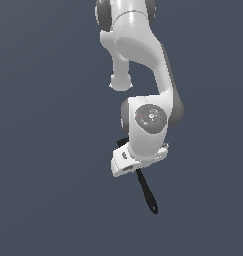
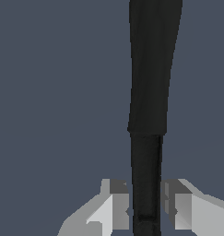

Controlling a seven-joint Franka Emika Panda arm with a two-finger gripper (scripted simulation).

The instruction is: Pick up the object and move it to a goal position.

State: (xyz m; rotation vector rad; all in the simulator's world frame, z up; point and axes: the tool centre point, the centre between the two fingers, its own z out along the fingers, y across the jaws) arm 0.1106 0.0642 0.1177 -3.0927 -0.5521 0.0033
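Observation:
The black spatula lies partly under my white hand in the exterior view. Its long thin handle points out toward the lower right, with the holed tip at the end. A bit of its head shows as a dark corner on the other side of the hand. In the wrist view the spatula runs straight between my fingers. My gripper stands with both pads against the narrow handle, shut on it. The exterior view hides the fingertips behind the hand.
The surface is plain dark blue-grey in both views, with no other objects or edges showing. My arm's white links reach down from the top of the exterior view.

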